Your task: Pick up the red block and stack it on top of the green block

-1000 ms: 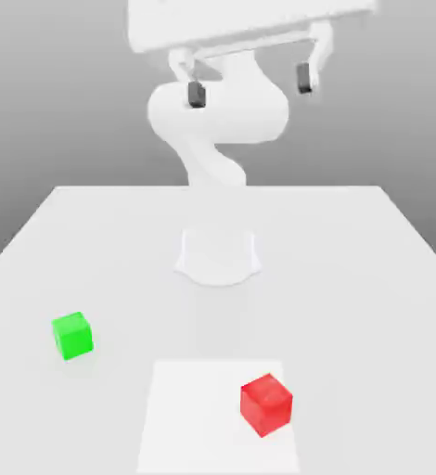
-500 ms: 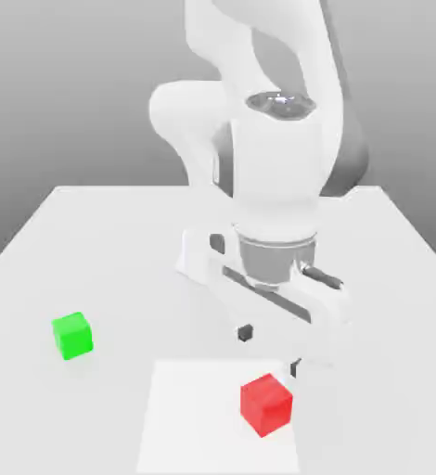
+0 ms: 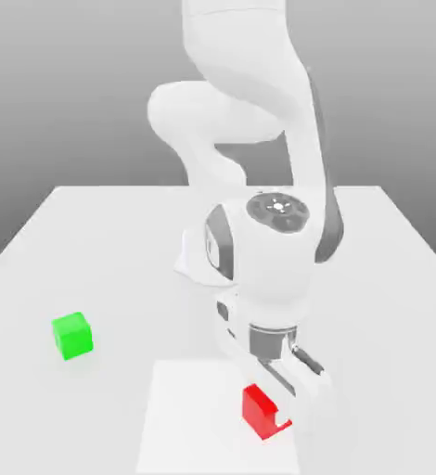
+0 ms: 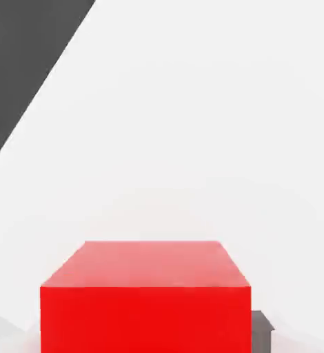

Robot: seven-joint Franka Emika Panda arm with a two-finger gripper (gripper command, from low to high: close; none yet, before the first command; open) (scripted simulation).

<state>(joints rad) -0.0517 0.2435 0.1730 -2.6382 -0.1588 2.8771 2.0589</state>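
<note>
Pincer (image 3: 279, 408) closed on red block (image 3: 257, 408) | green block (image 3: 72, 335) well apart

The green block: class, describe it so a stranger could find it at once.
Start at the white table, then look toward the exterior view's left. There the small bright green matte cube sits alone, well apart from the small bright red cube under the white arm; its colour settles it.

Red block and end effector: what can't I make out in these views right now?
- Red block: in the exterior view, the end effector covers its far side, hiding finger contact.
- Red block: in the hand view, its lower part is cut off by the frame edge.
- Green block: fully visible, untouched.
</note>
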